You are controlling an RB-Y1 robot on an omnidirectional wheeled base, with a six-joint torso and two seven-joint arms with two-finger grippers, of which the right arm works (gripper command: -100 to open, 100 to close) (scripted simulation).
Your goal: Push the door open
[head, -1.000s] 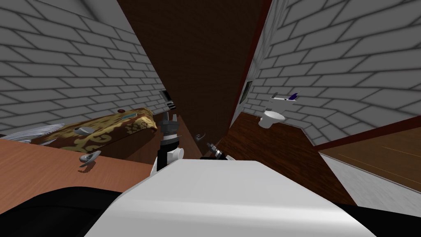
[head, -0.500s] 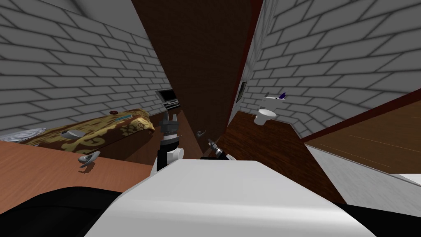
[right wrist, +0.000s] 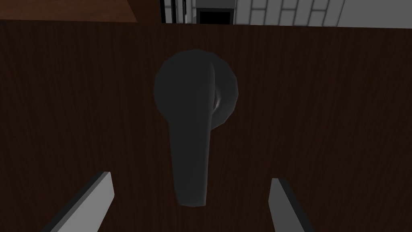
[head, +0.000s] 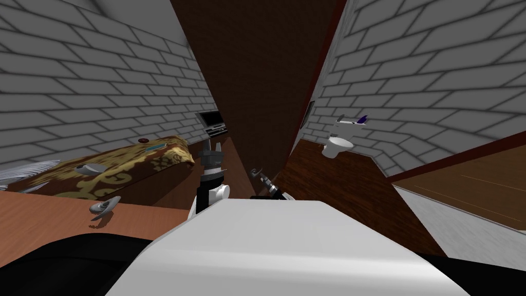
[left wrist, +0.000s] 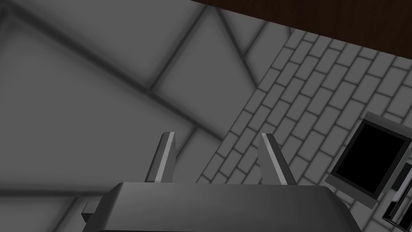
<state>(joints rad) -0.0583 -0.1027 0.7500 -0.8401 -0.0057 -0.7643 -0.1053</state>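
The dark brown door stands ajar straight ahead, its edge turned toward me. Its dark lever handle sits low on the near face. My right gripper is just short of the handle. In the right wrist view the lever hangs from its round plate, and its tip lies between the wide-apart fingers of the open right gripper, untouched. The door face lies close behind. My left gripper is raised left of the door, open with nothing between its fingers.
A bed with a gold-patterned brown cover lies to the left. A reddish wooden panel with a grey lever is nearer. A screen stands by the brick wall. A white toilet is beyond the door on the right.
The whole head view shifted slightly left and then back, so I have hardly turned. The door handle now sits closer to my right gripper. The left arm holds its pose.
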